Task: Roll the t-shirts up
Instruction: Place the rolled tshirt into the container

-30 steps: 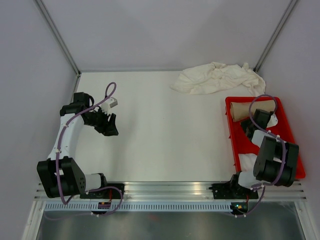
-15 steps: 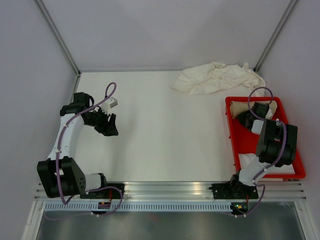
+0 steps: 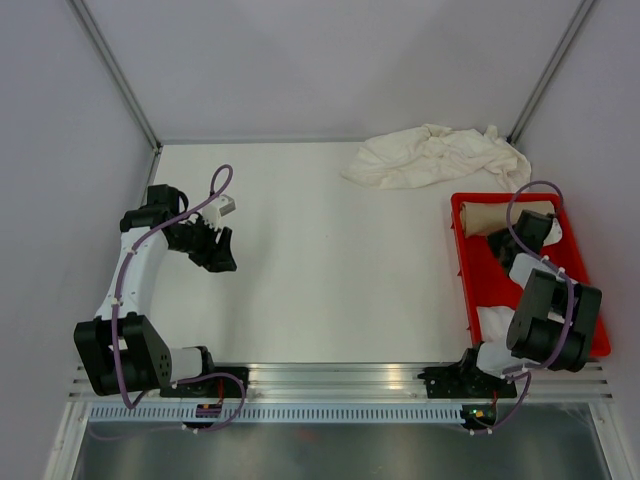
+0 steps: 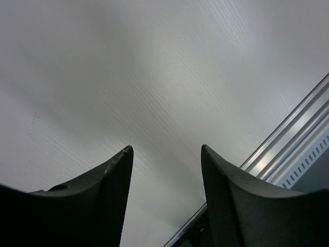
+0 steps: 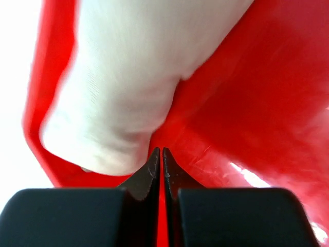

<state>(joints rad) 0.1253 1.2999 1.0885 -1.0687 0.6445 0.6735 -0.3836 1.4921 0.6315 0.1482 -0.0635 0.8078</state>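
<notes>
Right claw (image 5: 159,153) is pinched down to a hairline slit with nothing in it, nose inside the red tray (image 3: 487,282). Right in front of its tips lies a white rolled t-shirt (image 5: 128,87) (touching or just clear, the wrist view won't settle it). From above, a tan rolled t-shirt (image 3: 495,215) lies across the tray's far end just beside that claw, and another white roll (image 3: 497,322) sits at the near end. So what's left to roll looks to be the crumpled heap of cream-white t-shirts (image 3: 435,157) out on the table (image 3: 320,280). Here's the relation that matters: the heap lies beyond the tray's far edge, away from the bases and off to the right claw's left. Its long axis runs side to side along the back of the table. Right arm is plainly the nearer one. Left claw (image 4: 165,154) hangs spread wide over the tabletop, gripping nothing, well apart from the heap. My read: the right claw has to lift clear of the tray wall before reaching out for that heap.
</notes>
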